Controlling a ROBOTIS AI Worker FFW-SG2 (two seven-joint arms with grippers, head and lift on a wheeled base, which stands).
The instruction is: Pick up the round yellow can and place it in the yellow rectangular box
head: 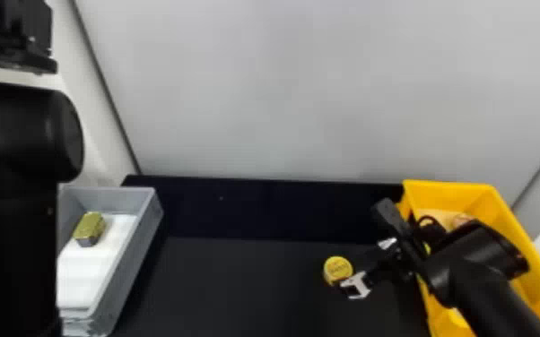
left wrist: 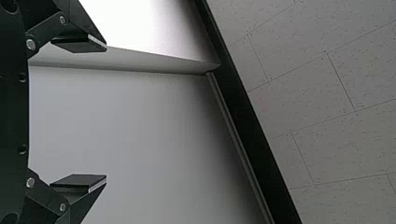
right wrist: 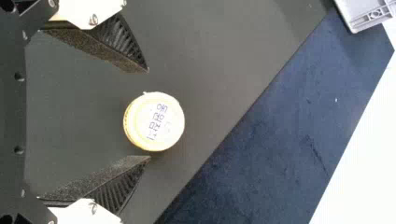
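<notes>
OK so the step here looked like lining up the grab. The round yellow can [head: 337, 270] stood upright on the black surface [head: 237, 287], right of centre and low in the head view. The right hand [right wrist: 147, 114] had its fingers spread wide with nothing gripped, and its tips were around the near part of the can, though one finger was just beside it and the other had a clear gap.

IMO the trick was to even that out first: a small sideways nudge so the can sat mid-gap, then a bit further in so the pads met its widest part. Squeezing from there, off-centre and with only the tips, could've shoved it or squirted it forward. I'd have closed slowly, snug but not crushing, then gone straight up before swinging over, 'cause the yellow rectangular box [head: 450, 190] on the right edge had walls to clear.

Left hand [left wrist: 106, 114] was parked, fingers wide and empty, its arm at the left of the head view.
</notes>
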